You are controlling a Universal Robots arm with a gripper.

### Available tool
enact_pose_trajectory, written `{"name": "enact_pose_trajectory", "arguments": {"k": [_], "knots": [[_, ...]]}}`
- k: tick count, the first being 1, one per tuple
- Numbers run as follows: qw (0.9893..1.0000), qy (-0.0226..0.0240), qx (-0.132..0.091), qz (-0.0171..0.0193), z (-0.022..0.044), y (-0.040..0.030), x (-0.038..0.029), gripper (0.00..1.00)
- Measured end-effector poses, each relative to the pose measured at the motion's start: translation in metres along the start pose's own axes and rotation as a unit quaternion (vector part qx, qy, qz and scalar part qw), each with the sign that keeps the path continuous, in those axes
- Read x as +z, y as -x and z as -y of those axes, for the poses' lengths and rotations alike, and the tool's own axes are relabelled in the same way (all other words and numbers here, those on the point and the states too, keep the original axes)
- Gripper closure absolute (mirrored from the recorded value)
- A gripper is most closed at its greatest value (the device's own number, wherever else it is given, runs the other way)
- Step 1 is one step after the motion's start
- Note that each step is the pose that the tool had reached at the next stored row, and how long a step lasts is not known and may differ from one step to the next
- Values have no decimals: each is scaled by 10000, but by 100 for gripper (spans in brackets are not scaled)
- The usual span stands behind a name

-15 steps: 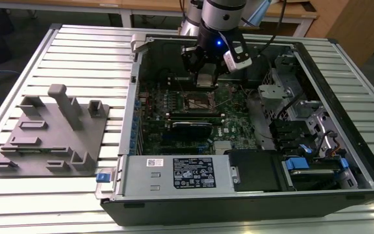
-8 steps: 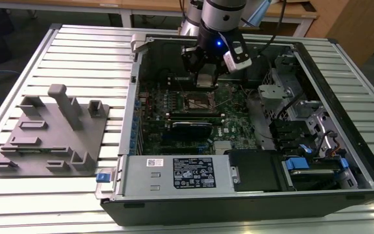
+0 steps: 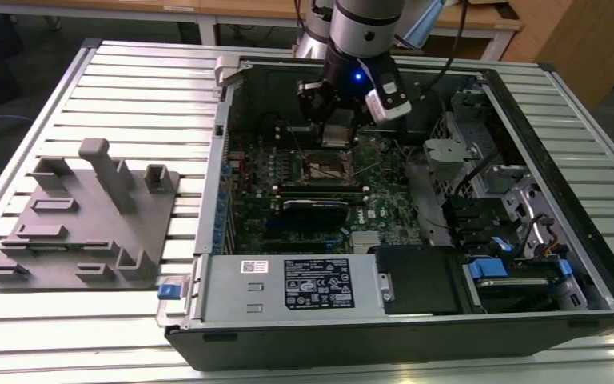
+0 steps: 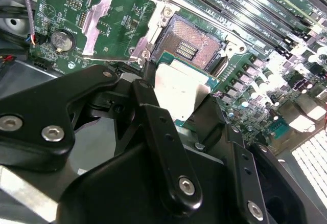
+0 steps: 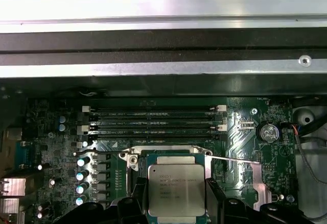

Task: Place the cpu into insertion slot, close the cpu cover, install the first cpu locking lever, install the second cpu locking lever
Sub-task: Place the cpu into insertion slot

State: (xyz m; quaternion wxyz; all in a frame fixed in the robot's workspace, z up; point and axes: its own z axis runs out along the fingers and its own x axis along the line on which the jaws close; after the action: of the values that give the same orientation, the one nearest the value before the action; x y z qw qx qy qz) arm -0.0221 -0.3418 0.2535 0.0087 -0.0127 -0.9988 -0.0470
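1. On the exterior view's left, the grey fixture (image 3: 83,216) lies on the table (image 3: 125,72), well apart from the case (image 3: 221,160). It does not crowd you.
2. In the middle, your gripper (image 3: 337,128) hangs inside the case, its fingers (image 4: 145,88) clamped on two opposite edges of the cpu (image 4: 179,88).
3. You are, I judge, on the first step. The cpu hovers over the far edge of the slot (image 4: 191,45), not yet seated, and the cover (image 4: 97,17) lies swung open beside it.
4. Seating calls for the cpu to be square to the slot's frame and level.
5. On the exterior view's right, a bracket (image 3: 446,152) stands near the gripper, so room is tighter there.
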Motion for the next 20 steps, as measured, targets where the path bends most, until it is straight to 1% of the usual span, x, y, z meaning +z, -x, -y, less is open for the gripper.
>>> {"name": "enact_pose_trajectory", "arguments": {"k": [3, 12, 20], "knots": [[10000, 0, 0, 0, 2, 0, 18, 46], [10000, -1, -1, 1, 7, -3, 34, 46], [10000, 6, -1, 1, 64, -3, 68, 46]]}}
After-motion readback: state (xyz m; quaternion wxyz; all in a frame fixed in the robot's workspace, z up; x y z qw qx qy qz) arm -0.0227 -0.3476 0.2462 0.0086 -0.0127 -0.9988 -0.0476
